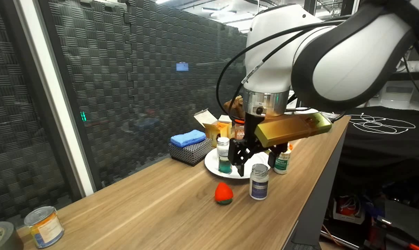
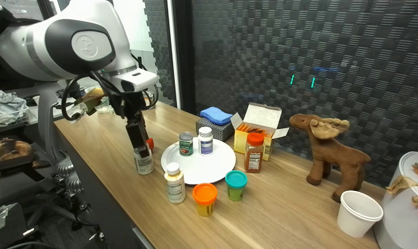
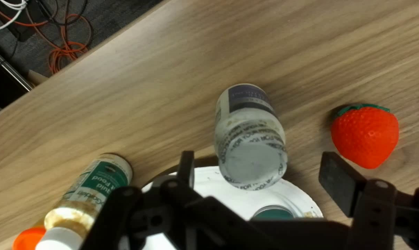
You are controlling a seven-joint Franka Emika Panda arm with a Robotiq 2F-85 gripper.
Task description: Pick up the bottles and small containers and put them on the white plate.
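Bracketing a bottle [image 3: 250,137], the gripper [image 3: 258,170] has its jaws parted, nothing clamped, presumably to grasp it; the bottle stands beside the plate [image 2: 195,169], toward the outer long edge of the table [image 1: 168,208], seemingly awaiting transfer.

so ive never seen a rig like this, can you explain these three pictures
The white machine is a robot arm; its black gripper works like a two-fingered hand. Two pictures come from cameras outside the robot; the wrist view looks down past the fingers from the arm itself.

On the wooden counter, a white plate carries a green-labelled can and a white-capped bottle. Nearby are a green-labelled bottle, an orange-lidded tub, a teal-lidded tub and a red strawberry.

The gripper is open: from the wrist, a grey-topped bottle shows between the fingers with gaps on both sides, so nothing is held.
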